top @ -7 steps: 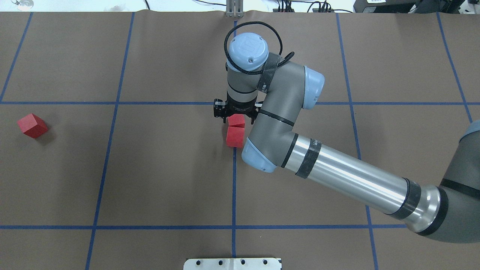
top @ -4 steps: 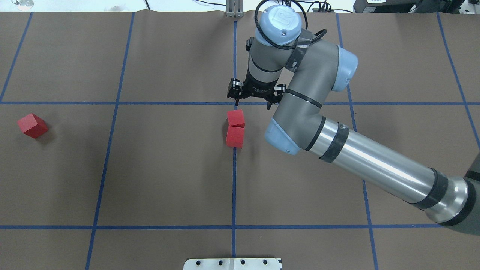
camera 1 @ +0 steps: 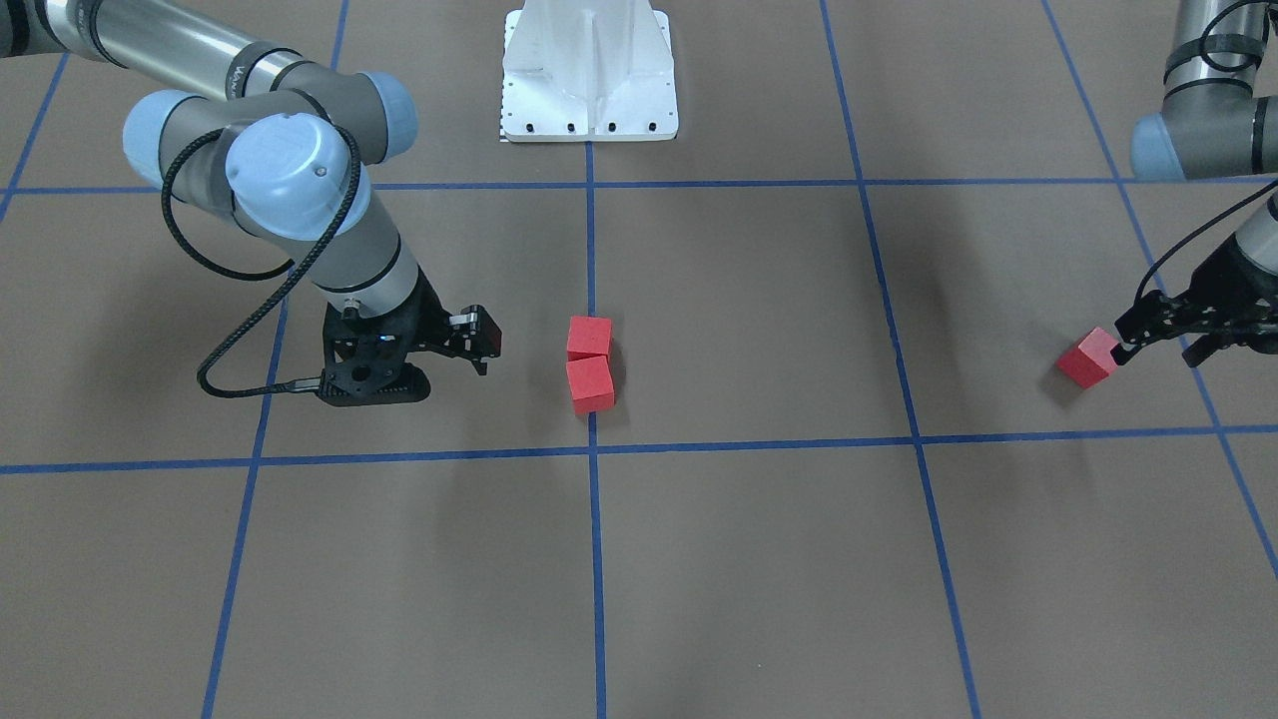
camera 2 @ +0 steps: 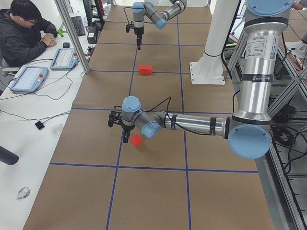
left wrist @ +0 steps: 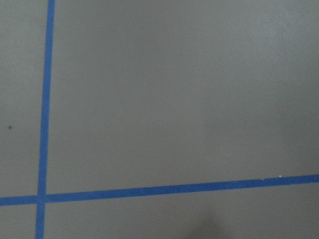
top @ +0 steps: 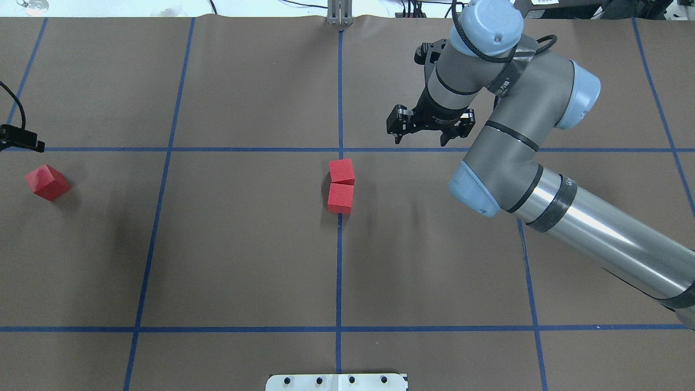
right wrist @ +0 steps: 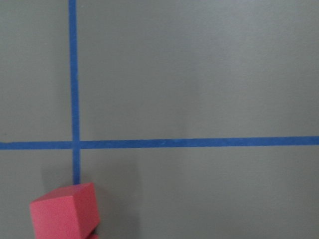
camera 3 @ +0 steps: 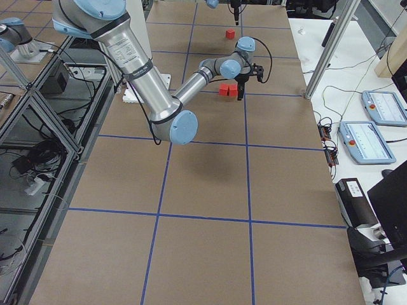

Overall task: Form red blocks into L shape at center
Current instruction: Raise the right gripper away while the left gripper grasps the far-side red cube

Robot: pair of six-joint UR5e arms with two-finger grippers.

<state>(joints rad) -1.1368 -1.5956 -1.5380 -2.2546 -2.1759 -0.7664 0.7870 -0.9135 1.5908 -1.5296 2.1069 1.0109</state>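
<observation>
Two red blocks (top: 341,171) (top: 340,197) touch in a short line on the vertical blue tape at the center (top: 326,163); they also show in the front view (camera 1: 589,338) (camera 1: 591,385). The third red block (top: 48,182) lies alone far left, tilted relative to the grid. My right gripper (top: 419,137) is open and empty, raised and off to the right of the pair. My left gripper (camera 1: 1156,350) is open, its fingertips still well above the height of the third block (camera 1: 1090,358). The right wrist view shows one center block (right wrist: 65,211); the left wrist view shows only tape.
Blue tape lines (top: 163,149) divide the brown table into large squares. The white robot base plate (top: 336,382) sits at the near edge. An operator (camera 2: 24,33) sits at a side desk with tablets beyond the far edge.
My right gripper has lifted off the upper center block and swung up and to the right, leaving both blocks in place. My left gripper has come in at the left edge.
</observation>
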